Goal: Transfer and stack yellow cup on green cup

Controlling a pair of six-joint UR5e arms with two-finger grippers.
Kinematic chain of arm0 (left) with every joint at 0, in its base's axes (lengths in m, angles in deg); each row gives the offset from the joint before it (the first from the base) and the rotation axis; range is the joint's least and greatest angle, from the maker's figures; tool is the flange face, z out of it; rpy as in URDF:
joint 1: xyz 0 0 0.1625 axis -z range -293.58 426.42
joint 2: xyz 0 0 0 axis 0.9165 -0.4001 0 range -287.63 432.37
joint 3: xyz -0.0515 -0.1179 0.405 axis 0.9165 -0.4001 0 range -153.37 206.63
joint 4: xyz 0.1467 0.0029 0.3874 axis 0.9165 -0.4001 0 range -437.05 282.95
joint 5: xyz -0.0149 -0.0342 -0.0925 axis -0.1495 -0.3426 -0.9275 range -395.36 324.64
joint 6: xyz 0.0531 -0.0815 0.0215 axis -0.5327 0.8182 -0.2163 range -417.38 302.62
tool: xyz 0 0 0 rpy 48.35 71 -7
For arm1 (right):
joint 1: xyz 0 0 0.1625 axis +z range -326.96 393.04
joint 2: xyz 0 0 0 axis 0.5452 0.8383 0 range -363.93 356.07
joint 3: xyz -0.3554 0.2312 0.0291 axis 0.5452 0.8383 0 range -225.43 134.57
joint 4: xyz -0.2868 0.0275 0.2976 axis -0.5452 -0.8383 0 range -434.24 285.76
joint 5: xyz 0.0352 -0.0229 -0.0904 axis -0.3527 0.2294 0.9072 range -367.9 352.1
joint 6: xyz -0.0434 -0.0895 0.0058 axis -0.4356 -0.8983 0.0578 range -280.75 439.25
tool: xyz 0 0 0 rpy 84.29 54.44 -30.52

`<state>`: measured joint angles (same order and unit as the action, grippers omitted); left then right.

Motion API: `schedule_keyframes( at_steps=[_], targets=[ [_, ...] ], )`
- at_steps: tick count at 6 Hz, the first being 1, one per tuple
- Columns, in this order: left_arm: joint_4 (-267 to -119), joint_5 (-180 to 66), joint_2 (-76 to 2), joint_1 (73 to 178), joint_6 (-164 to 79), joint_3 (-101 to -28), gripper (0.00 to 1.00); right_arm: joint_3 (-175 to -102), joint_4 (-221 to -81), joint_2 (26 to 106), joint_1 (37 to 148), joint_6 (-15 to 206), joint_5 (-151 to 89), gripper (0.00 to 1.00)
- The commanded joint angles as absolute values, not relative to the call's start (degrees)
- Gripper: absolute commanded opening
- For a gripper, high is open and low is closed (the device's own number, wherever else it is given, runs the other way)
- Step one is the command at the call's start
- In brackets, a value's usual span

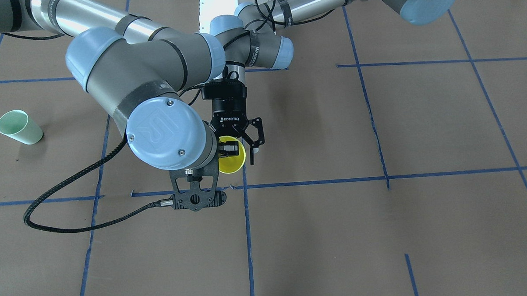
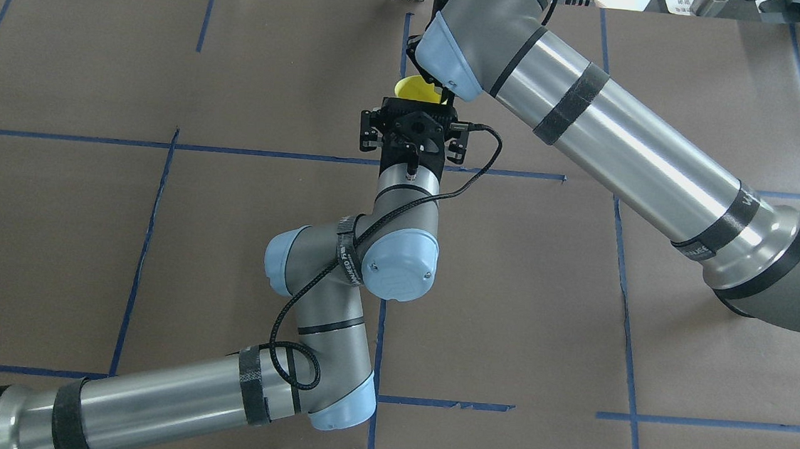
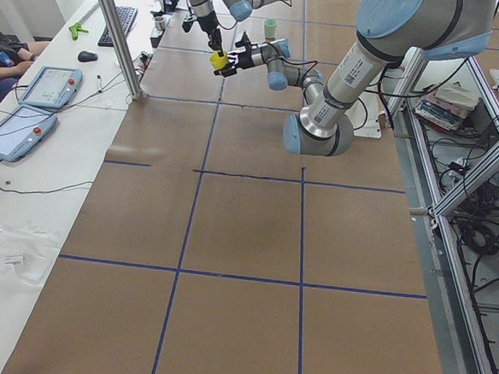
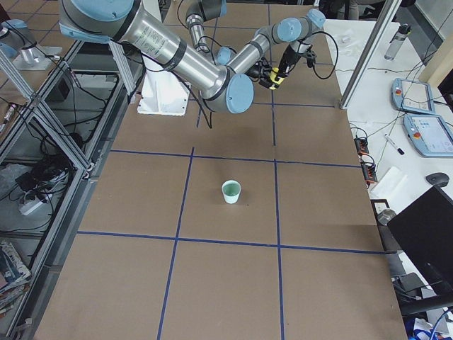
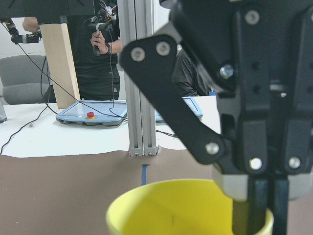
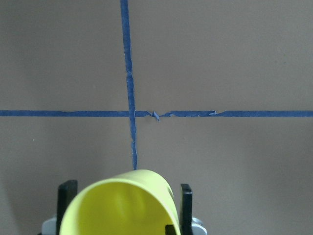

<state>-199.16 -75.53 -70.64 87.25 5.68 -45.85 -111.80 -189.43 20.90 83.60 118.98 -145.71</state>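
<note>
The yellow cup hangs upright above the table's middle, over a blue tape crossing. My right gripper comes down from above and is shut on its rim, one finger inside the cup. My left gripper reaches in level from the robot's side. Its jaws stand open around the cup, with fingertips on either side of it. The green cup stands upright on the table far out on my right side, and also shows in the exterior right view.
A black cable loops from my right wrist camera over the table. An aluminium post and the operators' bench with tablets stand beyond the far edge. People stand behind the bench.
</note>
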Motion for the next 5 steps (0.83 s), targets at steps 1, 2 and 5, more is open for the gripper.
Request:
schedule_keyframes(
  at_steps=[1,2,5],
  targets=[
    [-199.3,-75.5,-69.8,87.2,5.7,-45.9,1.00,-113.6,-190.0,20.8,83.9,119.0,-145.7,0.00],
    [-199.3,-75.5,-69.7,87.2,5.7,-45.7,1.00,-114.9,-190.6,19.7,84.5,119.0,-145.7,0.00],
    [-199.3,-75.5,-68.9,86.1,5.7,-45.5,1.00,-115.0,-190.8,16.1,88.7,119.0,-146.8,0.00]
  ],
)
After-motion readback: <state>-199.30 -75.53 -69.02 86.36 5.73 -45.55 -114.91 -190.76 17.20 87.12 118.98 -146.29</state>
